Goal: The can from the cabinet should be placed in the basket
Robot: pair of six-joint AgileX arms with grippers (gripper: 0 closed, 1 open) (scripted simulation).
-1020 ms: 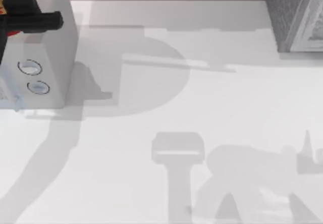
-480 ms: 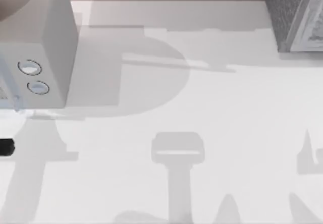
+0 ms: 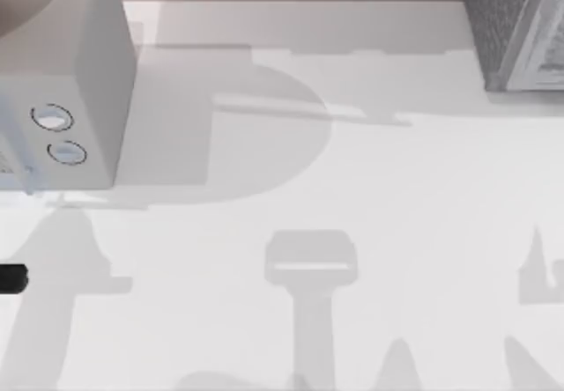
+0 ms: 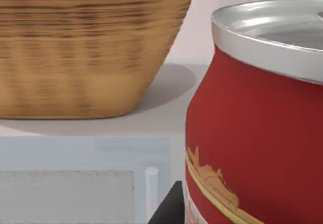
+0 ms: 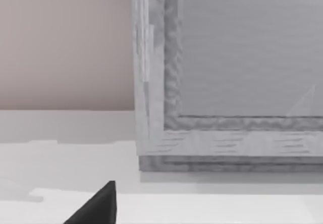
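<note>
Left gripper [image 4: 182, 212] is clamped on the can [image 4: 252, 123]. In the left wrist view one dark finger [image 4: 169, 209] sits against the can's lower side. The other finger is hidden behind the can.

The can is upright, with its silver top level, red body and yellow-and-white label band low on the side. It is not in the basket [image 4: 91, 47]. The woven basket stands beyond the can on a pale surface, apart from it and casting its own shadow there. A pale framed panel [image 4: 65, 193] with a small pale post [image 4: 151, 183] lies beneath the basket's level, close to the finger.

In the top view, a black bit of my left arm [image 3: 11, 278] pokes in at the table's [image 3: 397, 188] edge at about 9 o'clock. The plain pale box [image 3: 88, 47] with two round rings [image 3: 58, 134] sits at 10 o'clock. The cabinet [image 3: 507, 21], dark grey and speckled, sits at 2 o'clock, cut off by the frame. Arm shadows fall on the table from 5 to 7 o'clock.

Right gripper [image 5: 98, 206] is parked facing the cabinet's lighter framed panel front [image 5: 242, 47]. A dark tip of it is in the right wrist view, near the cabinet's corner but not touching. I can't tell whether it is clenched or released.
</note>
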